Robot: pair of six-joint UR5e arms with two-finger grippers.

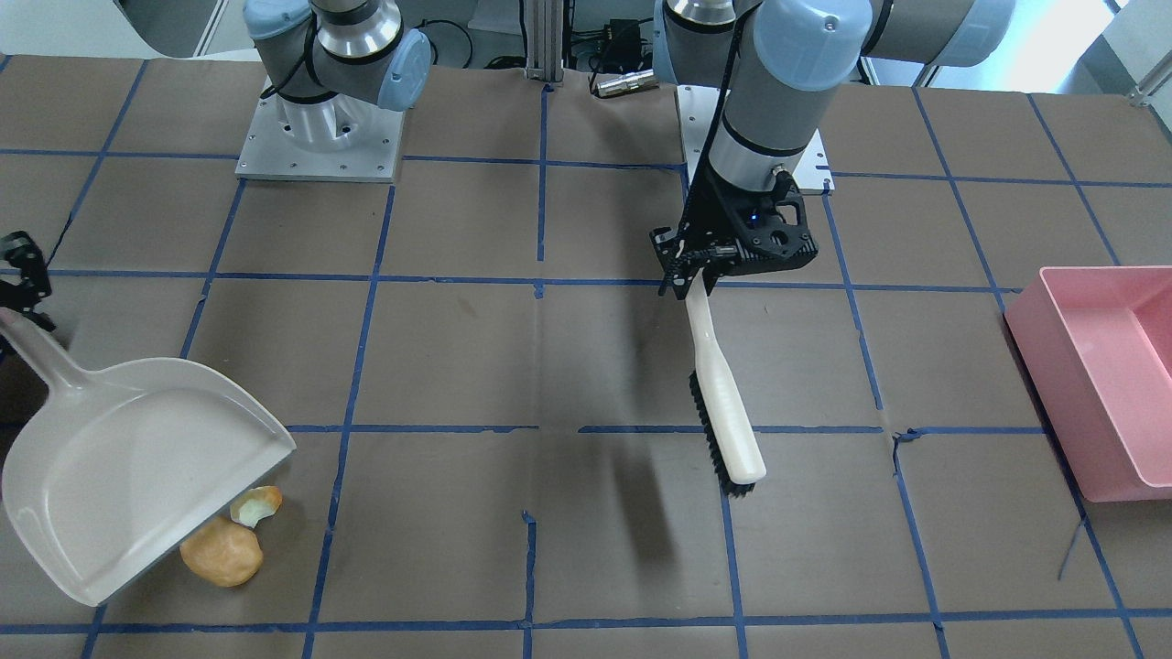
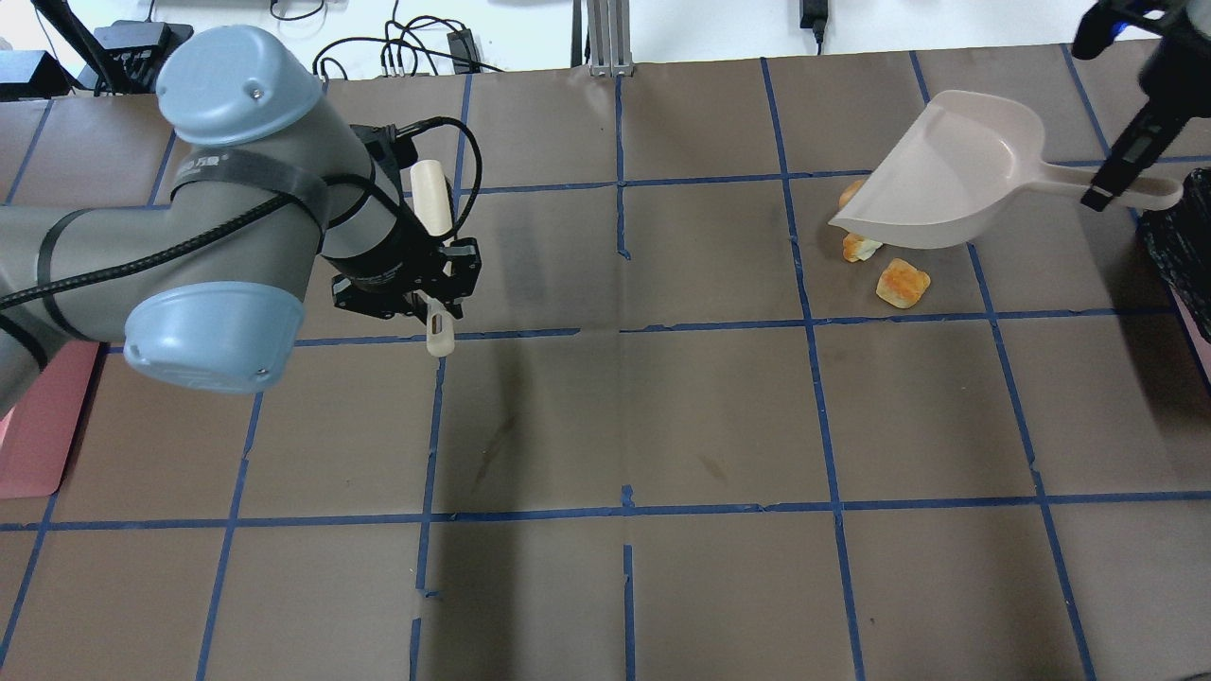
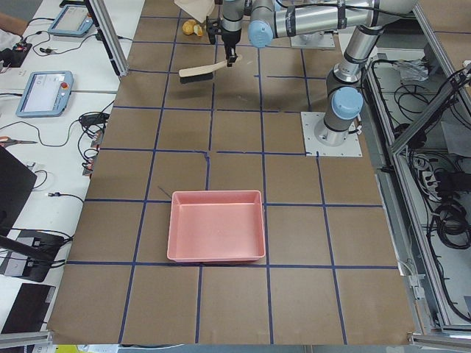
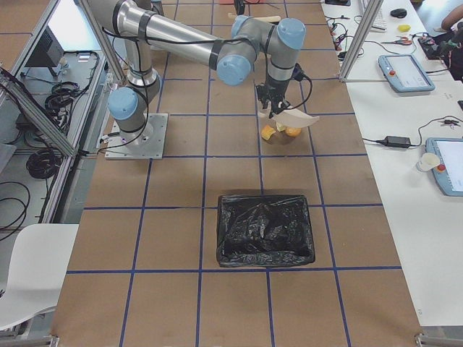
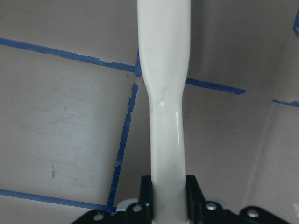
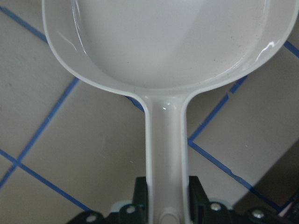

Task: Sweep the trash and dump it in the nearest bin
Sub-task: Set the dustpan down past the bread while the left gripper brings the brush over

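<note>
Table: brown, blue-taped grid.
Left gripper: clamps brush handle (arm-band print unreadable).
Right gripper: clamps dustpan handle; trash well below it.

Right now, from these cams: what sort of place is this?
Probably a robotics lab workcell, not a home: brown paper-covered table gridded with blue tape, grey robot arms bolted to square metal base plates, and blue-edged teach pendants on the white side bench.

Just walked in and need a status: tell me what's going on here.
The left end effector grips a brush by its handle, well away from the trash. The right end effector holds a dustpan tilted, its lip well above the tan lump and bread chunks on the table. The dustpan is empty; nothing swept in yet.
</note>
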